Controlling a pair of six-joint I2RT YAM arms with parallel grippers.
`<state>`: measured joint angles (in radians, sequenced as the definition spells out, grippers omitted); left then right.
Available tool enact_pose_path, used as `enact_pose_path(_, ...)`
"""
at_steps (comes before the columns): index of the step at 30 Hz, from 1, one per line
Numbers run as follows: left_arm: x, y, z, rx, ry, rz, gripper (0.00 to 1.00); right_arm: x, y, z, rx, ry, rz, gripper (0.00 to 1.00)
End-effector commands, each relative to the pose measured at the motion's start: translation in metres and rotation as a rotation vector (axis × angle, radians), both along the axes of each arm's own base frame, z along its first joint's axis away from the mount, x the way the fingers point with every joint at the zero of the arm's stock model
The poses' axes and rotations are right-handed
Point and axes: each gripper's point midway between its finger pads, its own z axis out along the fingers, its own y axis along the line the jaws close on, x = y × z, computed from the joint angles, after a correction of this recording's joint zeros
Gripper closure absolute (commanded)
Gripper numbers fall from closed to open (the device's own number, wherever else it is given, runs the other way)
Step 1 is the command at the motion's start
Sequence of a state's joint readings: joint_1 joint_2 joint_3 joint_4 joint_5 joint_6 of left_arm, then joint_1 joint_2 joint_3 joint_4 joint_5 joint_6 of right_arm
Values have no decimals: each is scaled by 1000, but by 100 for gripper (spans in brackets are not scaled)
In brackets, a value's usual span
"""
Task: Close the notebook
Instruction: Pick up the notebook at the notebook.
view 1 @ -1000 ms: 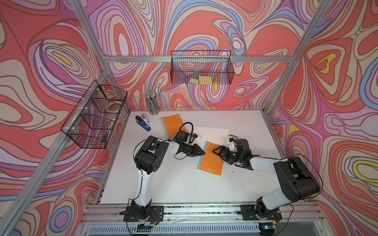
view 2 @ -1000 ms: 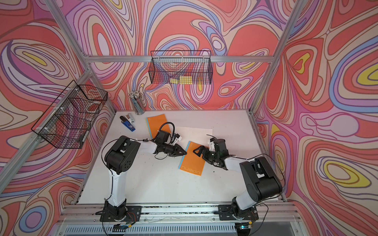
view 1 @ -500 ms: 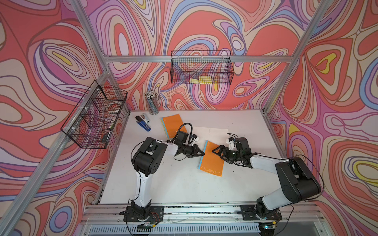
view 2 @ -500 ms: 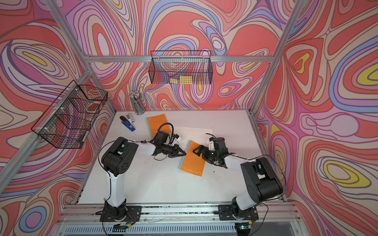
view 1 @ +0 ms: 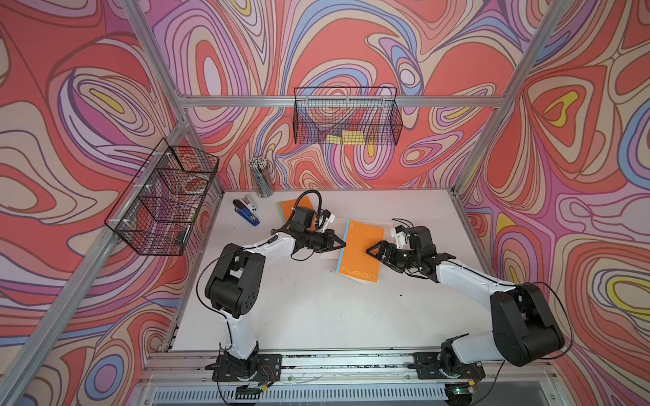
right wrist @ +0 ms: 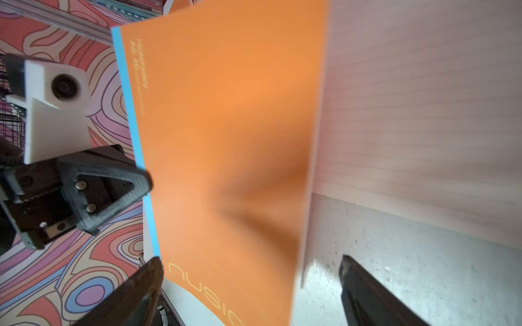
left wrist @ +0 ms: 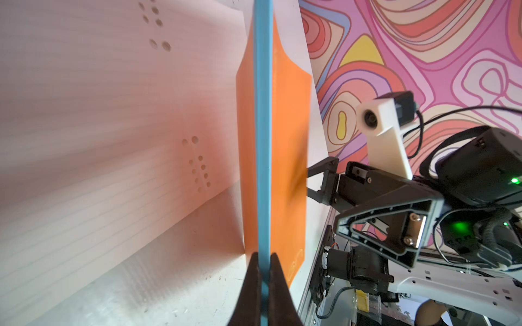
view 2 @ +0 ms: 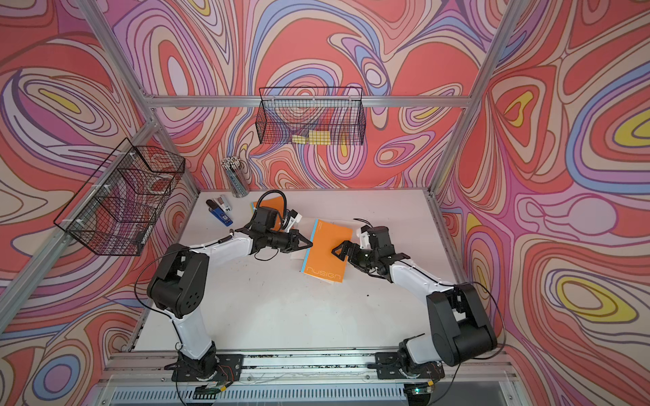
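We see an orange notebook (view 1: 364,233) cover with a sky-blue strip down one edge and pale lettering; its pages (left wrist: 113,113) are white with faint lines (tinted pinkish near the cover). The table (view 1: 299,309) is white, stapler (view 1: 249,216) blue, wire baskets (view 1: 346,119) black, and the walls (view 1: 351,45) swirl in coral, pink, lilac and yellow.

I work in a robotics lab cell, staged as a desk. An aluminium frame (view 1: 246,101) boxes me in, hung with swirl-printed wall panels (view 1: 351,42) and black wire baskets (view 1: 346,119). My arms (view 1: 467,281) are bolted to a rail (view 1: 351,358) edging a white counter (view 1: 316,309) that carries a stapler (view 1: 246,212), a pencil cup (view 1: 263,182) and an orange notebook (view 1: 362,253).
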<state>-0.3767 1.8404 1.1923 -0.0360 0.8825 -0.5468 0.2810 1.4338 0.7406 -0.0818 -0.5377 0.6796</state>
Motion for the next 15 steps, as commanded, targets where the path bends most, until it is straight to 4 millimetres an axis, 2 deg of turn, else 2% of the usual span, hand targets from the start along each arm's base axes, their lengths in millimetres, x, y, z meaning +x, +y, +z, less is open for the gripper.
enact_pose_path(1,19,20,32,11,-77,47,100,0,-1,5,-14,-24,8,2)
enact_pose_path(6,49,49,52,4,-105,131,100,0,1,3,-7,-23,17,2)
enact_pose_path(15,100,102,68,-20,-150,302,100,-4,0,1,-7,-19,16,2)
